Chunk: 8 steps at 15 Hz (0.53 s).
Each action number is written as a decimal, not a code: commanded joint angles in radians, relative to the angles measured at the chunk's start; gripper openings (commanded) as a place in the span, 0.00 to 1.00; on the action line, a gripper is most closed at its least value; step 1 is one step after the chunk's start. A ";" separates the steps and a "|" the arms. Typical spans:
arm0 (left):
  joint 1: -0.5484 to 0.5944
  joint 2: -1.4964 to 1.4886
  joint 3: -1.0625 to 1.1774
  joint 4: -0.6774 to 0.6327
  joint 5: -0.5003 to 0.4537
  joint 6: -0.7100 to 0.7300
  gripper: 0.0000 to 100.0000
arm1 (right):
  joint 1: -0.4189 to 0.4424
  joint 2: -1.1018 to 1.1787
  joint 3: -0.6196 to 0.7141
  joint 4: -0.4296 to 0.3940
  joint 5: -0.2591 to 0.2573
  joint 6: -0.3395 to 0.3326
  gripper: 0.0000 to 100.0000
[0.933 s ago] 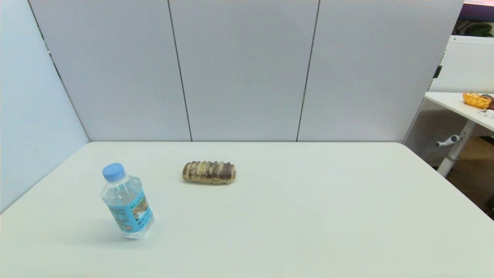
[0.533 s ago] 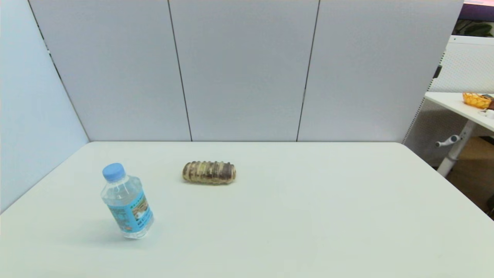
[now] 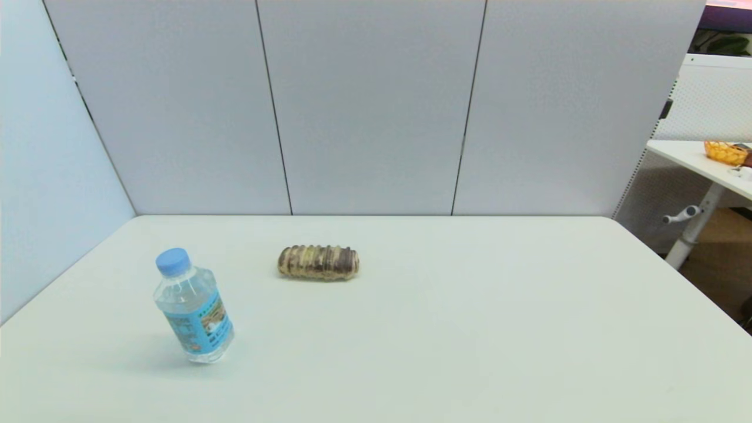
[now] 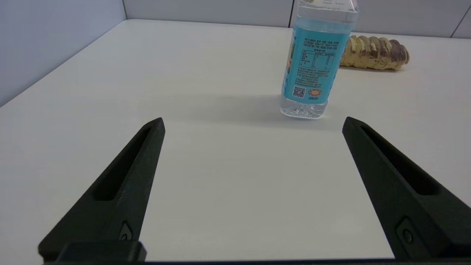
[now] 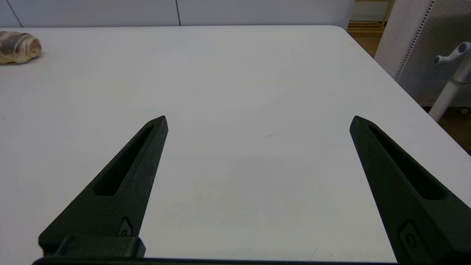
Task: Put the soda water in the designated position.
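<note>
- Soda water has a wide white table under it; it stands upright on the near left part of that surface, blue cap on top and blue label around its middle.
- Grey partition panels close off the far edge and the left side of the table.
- Off to the far right, past the table's corner, a second white table carries a small orange basket.
- The left gripper hangs low over the near left of the table with its two black fingers spread wide; the bottle stands just beyond the tips, toward the right finger, with bare tabletop between them.
- The right gripper is held over the bare right half of the table, fingers equally wide apart and holding nothing.
- A brown-and-tan ridged roll lies on its side farther back and to the right of the bottle, well apart from it.
</note>
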<state>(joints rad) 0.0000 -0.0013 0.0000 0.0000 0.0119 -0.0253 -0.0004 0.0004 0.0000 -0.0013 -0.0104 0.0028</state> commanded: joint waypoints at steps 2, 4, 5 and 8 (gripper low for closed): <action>0.000 0.001 -0.003 0.002 0.002 0.002 1.00 | 0.000 0.000 0.000 0.000 0.000 0.000 1.00; 0.000 0.066 -0.075 0.000 -0.006 0.056 1.00 | 0.000 0.000 0.000 0.001 0.000 0.000 1.00; -0.002 0.150 -0.120 -0.002 -0.007 0.113 1.00 | 0.000 0.000 0.000 0.000 0.000 0.000 1.00; -0.046 0.400 -0.245 -0.005 -0.066 0.166 1.00 | 0.000 0.000 0.000 0.000 0.000 0.000 1.00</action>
<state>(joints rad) -0.0104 0.1785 -0.1417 0.0000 -0.0119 0.1023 -0.0009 0.0004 0.0000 -0.0013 -0.0104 0.0032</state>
